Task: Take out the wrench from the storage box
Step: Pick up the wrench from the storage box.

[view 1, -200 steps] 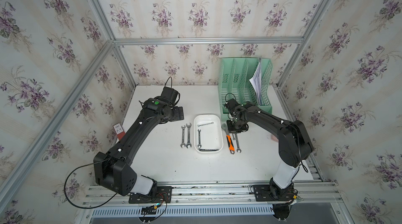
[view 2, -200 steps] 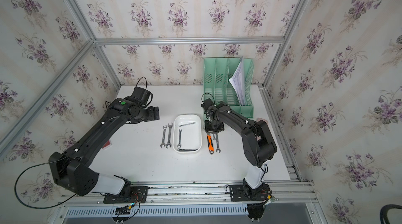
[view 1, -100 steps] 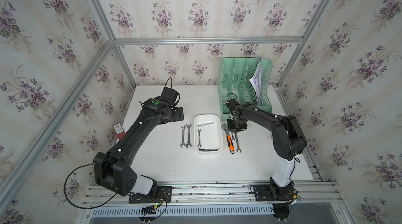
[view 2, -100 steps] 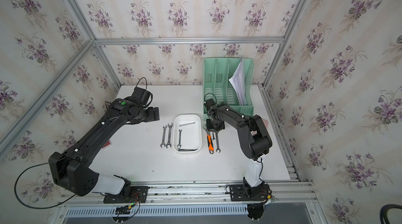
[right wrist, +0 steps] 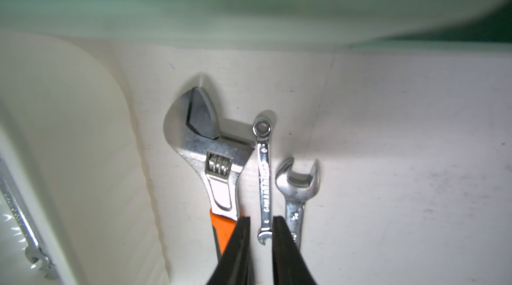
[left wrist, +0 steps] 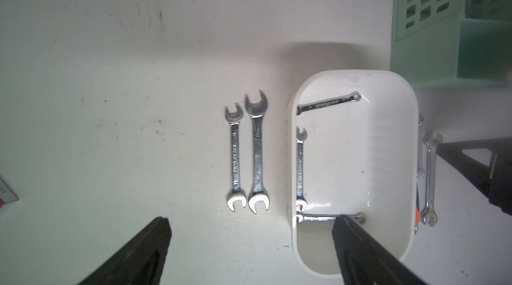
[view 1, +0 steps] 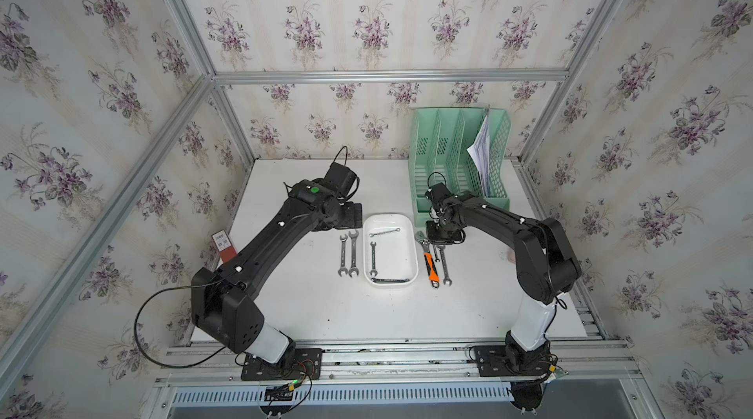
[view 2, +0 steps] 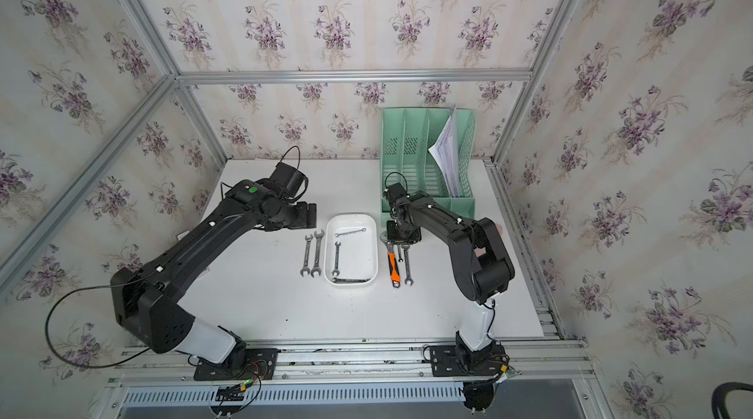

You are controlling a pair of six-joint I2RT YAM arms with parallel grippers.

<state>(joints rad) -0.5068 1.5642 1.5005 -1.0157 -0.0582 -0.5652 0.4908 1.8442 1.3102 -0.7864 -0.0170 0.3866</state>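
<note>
The white storage box (view 1: 397,250) (view 2: 354,248) (left wrist: 346,159) holds three wrenches: a small one (left wrist: 328,103) across its far end, an open-end one (left wrist: 300,170) along its left wall and a dark one (view 1: 390,280) across its near end. My left gripper (view 1: 353,214) (left wrist: 252,218) hangs wide open, over the table by the box's far-left corner. My right gripper (view 1: 442,234) (right wrist: 261,218) is low over the table right of the box. Its jaws stand slightly apart astride a small wrench (right wrist: 264,175) that lies flat between an orange-handled adjustable wrench (right wrist: 219,164) and an open-end wrench (right wrist: 297,184).
Two more open-end wrenches (view 1: 348,255) (left wrist: 257,150) lie side by side left of the box. A mint-green file rack (view 1: 460,160) with papers stands just behind my right gripper. A red card (view 1: 223,246) lies at the table's left edge.
My right gripper's jaws have parted a little around the small wrench, which rests on the table. The right arm's elbow has barely moved. The left arm has moved right.
</note>
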